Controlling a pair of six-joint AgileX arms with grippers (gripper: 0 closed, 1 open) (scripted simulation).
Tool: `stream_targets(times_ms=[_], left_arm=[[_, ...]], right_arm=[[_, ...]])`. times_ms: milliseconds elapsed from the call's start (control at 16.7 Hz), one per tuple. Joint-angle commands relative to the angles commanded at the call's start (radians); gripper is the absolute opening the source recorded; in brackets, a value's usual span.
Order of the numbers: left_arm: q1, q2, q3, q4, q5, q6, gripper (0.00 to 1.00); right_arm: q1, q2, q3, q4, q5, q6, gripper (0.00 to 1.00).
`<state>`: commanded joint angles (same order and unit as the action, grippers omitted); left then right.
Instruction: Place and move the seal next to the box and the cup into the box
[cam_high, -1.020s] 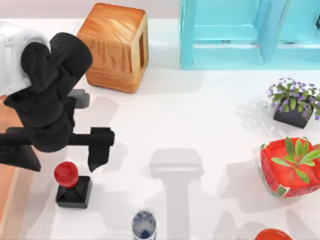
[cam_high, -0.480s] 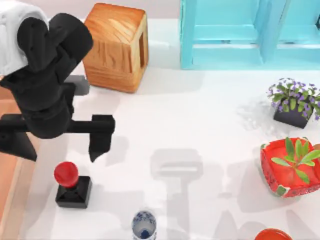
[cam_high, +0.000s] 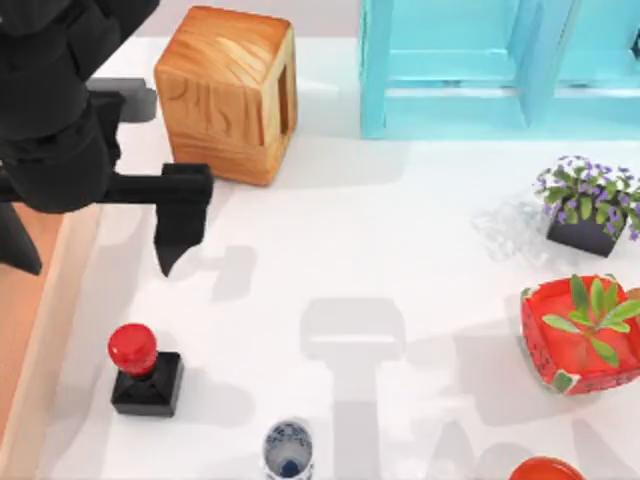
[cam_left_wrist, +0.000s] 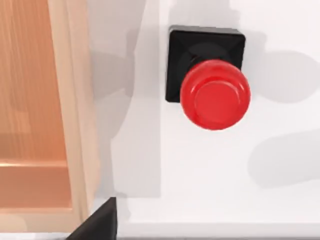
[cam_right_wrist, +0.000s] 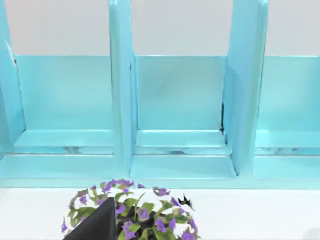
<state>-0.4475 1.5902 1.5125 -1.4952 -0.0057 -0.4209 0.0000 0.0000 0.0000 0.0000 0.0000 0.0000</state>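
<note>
The seal (cam_high: 140, 368), a red knob on a black square base, stands upright on the white table near the front left, just right of the box (cam_high: 52, 335). In the left wrist view the seal (cam_left_wrist: 214, 92) sits beside the box's pale rim (cam_left_wrist: 75, 115), a strip of table between them. My left gripper (cam_high: 97, 262) hangs open above the box's right rim, behind the seal, holding nothing. The blue-patterned white cup (cam_high: 288, 449) stands at the front edge, right of the seal. My right gripper (cam_right_wrist: 95, 225) is parked facing the shelf, one dark finger showing.
A tall wood-grain cube (cam_high: 225, 90) stands behind the left gripper. A turquoise shelf (cam_high: 500, 70) lines the back. At the right are a purple-flower pot (cam_high: 590, 205), a red planter (cam_high: 580, 335) and an orange-red bowl (cam_high: 545, 470).
My left gripper has drawn away from the seal toward the table's back and left, staying open. The seal and the cup have not moved.
</note>
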Motion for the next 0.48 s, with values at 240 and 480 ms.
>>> stream_targets(times_ms=[240, 480], left_arm=[[-0.003, 0.004, -0.004, 0.004, 0.000, -0.002, 1.00], [-0.102, 0.035, -0.040, 0.054, -0.007, -0.096, 1.00]], right_arm=[[0.000, 0.000, 0.000, 0.000, 0.000, 0.000, 1.00], [0.000, 0.000, 0.000, 0.000, 0.000, 0.000, 1.00]])
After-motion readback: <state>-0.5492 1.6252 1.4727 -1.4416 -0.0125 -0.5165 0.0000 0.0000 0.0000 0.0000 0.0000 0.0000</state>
